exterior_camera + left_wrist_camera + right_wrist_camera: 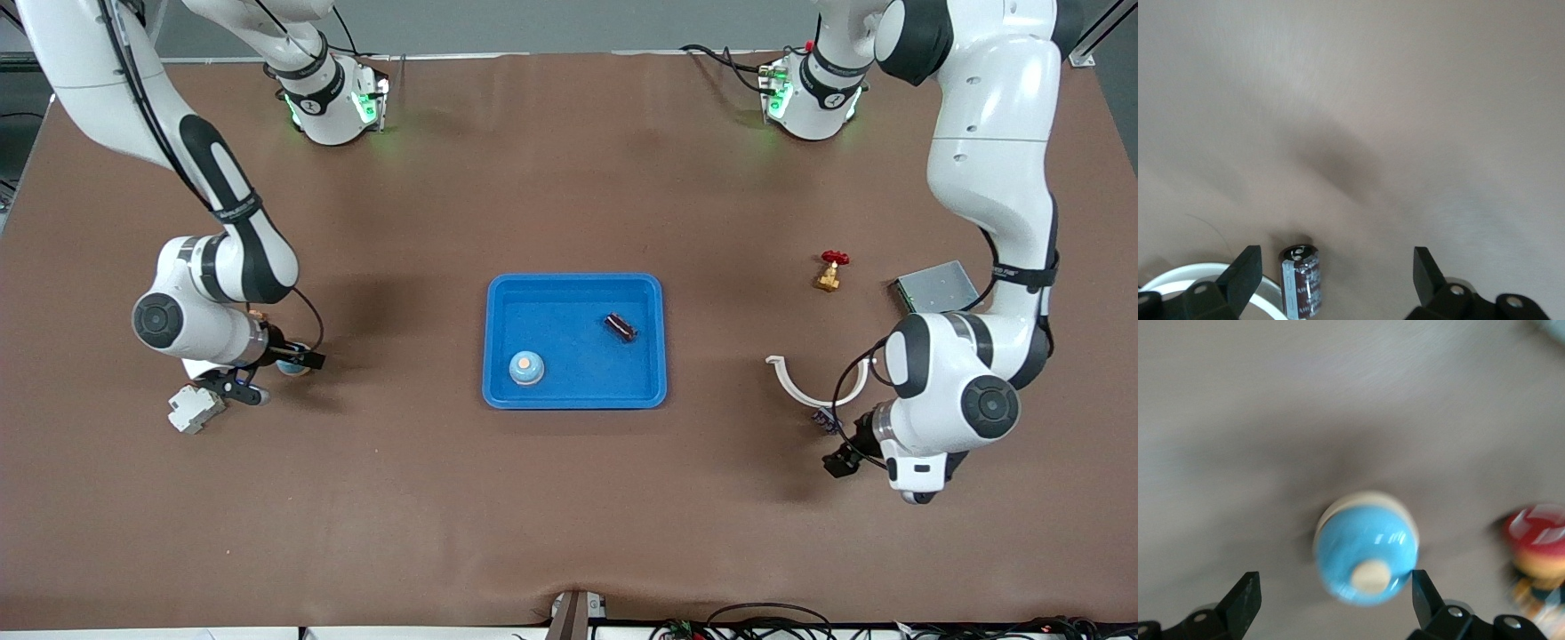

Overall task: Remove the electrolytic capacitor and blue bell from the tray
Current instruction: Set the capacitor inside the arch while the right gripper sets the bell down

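A blue tray (pixel 574 284) sits mid-table and holds a light-blue bell (pixel 526 367) and a dark capacitor (pixel 621 326). Toward the right arm's end, my right gripper (pixel 271 373) hangs low over a second blue bell (pixel 292 365). In the right wrist view that bell (pixel 1365 550) lies on the table between the spread fingers of the open right gripper (pixel 1333 590). Toward the left arm's end, my left gripper (pixel 843 455) is low over a second maroon capacitor (pixel 824 420). The left gripper (pixel 1338 270) is open, and the capacitor (pixel 1300 283) stands close to one finger.
A white curved piece (pixel 813 384) lies beside the loose capacitor. A brass valve with a red handle (pixel 831 269) and a grey metal box (pixel 936 286) lie farther from the front camera. A white block (pixel 196 409) lies by the right gripper, and a red and yellow object (pixel 1538 547) is beside the bell.
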